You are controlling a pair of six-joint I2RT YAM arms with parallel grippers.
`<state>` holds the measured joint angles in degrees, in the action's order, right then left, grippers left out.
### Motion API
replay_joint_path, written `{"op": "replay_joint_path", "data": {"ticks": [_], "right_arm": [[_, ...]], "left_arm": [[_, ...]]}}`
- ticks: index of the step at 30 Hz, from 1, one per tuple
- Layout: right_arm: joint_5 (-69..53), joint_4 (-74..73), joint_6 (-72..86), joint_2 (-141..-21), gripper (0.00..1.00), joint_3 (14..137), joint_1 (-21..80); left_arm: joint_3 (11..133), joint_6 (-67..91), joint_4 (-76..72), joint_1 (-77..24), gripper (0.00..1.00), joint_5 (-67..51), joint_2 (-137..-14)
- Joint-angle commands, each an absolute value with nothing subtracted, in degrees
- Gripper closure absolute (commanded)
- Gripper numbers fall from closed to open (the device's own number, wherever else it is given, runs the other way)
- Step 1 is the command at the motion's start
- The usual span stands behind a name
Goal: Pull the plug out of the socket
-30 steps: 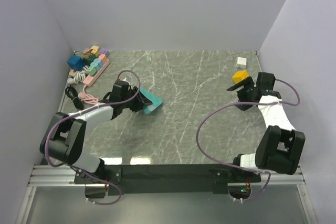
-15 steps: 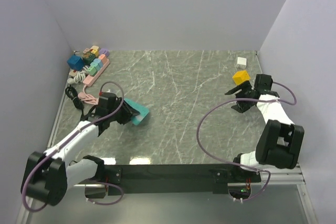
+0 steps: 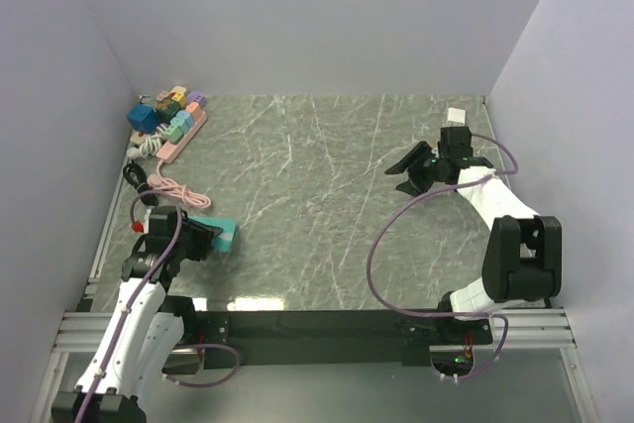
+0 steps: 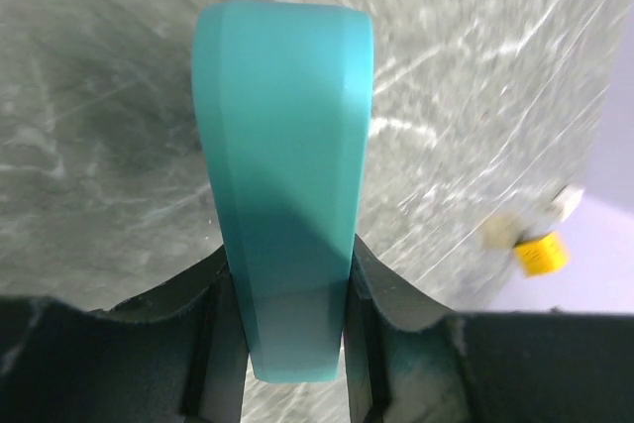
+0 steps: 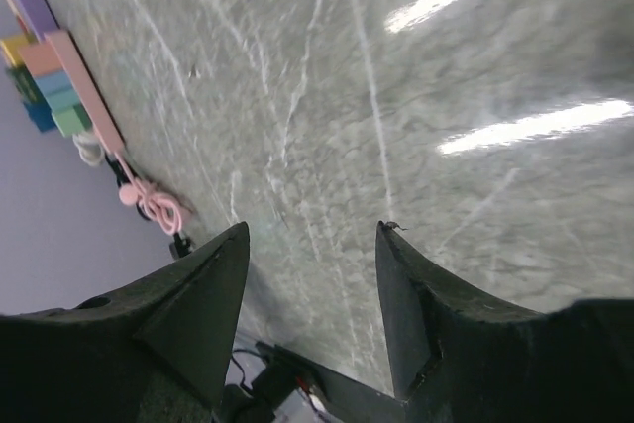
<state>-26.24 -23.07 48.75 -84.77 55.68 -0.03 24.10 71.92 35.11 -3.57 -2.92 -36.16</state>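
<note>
The left gripper point(image 3: 206, 238) has drawn back, clamped on the teal socket point(image 4: 285, 165) — the yellow plug point(image 3: 176, 128) now well apart from it. The right gripper point(image 5: 309, 237) swung inward, jaws apart, empty — this plug seems done.

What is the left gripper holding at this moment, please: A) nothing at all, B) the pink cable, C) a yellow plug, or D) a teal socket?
D: in the left wrist view the left gripper is shut on the teal socket, which is clamped on both sides and sticks out ahead over the table.
</note>
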Motion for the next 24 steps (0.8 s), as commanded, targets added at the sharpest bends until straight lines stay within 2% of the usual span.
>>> {"op": "replay_joint_path", "data": {"ticks": [1,10,16,18,24], "right_arm": [[-28.6,-21.1,47.4,-87.9,0.39,59.4,2.2],[-31.0,-20.7,46.4,-91.6,0.39,61.4,5.0],[-32.0,-20.2,46.2,-91.4,0.38,61.5,6.2],[-31.6,-20.5,45.9,-90.8,0.38,61.2,6.1],[-31.4,-20.5,45.3,-90.3,0.36,60.0,6.2]], "left_arm": [[20.8,77.9,40.9,-1.4,1.00,-0.2,-34.4],[16.2,86.4,40.3,5.8,1.00,6.2,-33.2],[3.5,89.1,23.2,16.3,1.00,-9.7,-35.9],[0.5,91.0,15.8,17.3,1.00,-12.2,-37.0],[-1.1,90.3,13.8,18.5,1.00,-12.7,-38.3]]}}
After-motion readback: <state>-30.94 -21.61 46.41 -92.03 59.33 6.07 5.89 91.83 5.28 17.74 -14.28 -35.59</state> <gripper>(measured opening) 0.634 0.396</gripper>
